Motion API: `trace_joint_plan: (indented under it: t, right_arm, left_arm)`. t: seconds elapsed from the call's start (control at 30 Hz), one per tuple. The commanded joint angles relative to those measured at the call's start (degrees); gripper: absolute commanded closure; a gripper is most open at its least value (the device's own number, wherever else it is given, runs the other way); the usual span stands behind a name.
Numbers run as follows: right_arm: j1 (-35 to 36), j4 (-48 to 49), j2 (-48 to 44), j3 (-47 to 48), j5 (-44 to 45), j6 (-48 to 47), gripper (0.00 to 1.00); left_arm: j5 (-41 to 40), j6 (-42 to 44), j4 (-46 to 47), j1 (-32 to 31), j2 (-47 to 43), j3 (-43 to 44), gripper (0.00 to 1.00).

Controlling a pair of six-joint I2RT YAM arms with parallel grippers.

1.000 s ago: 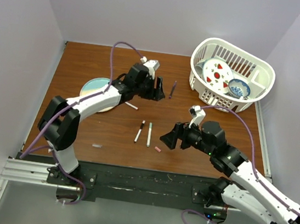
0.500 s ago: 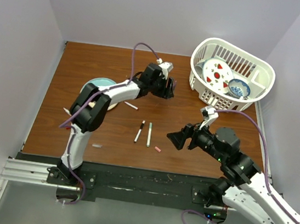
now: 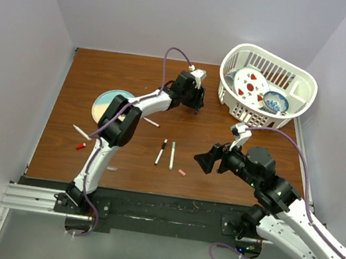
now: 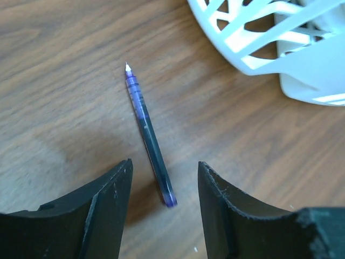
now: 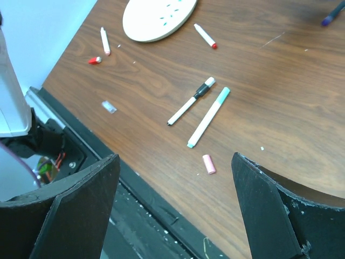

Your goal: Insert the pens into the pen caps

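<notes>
Purple pen (image 4: 148, 132) lies on tabletop (image 4: 64, 65), centre of left wrist view; we see left end effector (image 4: 164, 167) open, fingers (image 4: 108, 205) flanking its lower end. Right end effector (image 5: 173, 159) open; pink cap (image 5: 208, 163) lower centre there.

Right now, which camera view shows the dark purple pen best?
The left wrist view: the dark purple pen shows whole, its near end inside the open left pincer. The right wrist view catches only one blurred end at its top edge. In the top view the left pincer seems to cover it.
</notes>
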Motion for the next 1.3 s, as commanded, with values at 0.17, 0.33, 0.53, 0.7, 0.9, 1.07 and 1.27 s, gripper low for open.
trace_joint_plan:
  t: [0.17,0.33,0.53,0.7,0.9,1.07,1.27]
  right_arm:
    - [-0.1,-1.0,0.9,4.2,2.1,-2.9,0.12]
    - [-0.1,-0.6,0.4,4.0,2.2,-2.4,0.12]
    - [-0.1,-0.5,0.0,3.3,2.3,-1.6,0.12]
    - [-0.1,-0.3,0.2,3.2,2.3,-1.0,0.12]
    - [-0.1,-0.8,-0.1,3.2,2.3,0.2,0.12]
    - [-0.1,0.4,-0.3,2.3,0.6,2.3,0.12]
    - [-0.1,5.4,0.8,-1.6,-2.0,6.9,0.13]
  left_arm:
    - [-5.8,3.7,-2.3,-0.5,7.3,8.7,0.46]
    - [-8.0,6.6,-4.3,-1.2,9.1,11.0,0.62]
    - [-11.2,8.0,-3.8,-1.8,9.1,11.3,0.66]
    - [-12.3,7.6,-3.9,-3.2,9.3,10.5,0.68]
    - [-16.9,2.9,-10.9,-3.2,10.0,11.2,0.78]
    - [-13.9,-0.7,-12.6,-3.2,6.9,8.1,1.00]
    - [1.3,-10.2,3.4,-2.4,-10.2,-15.4,1.00]
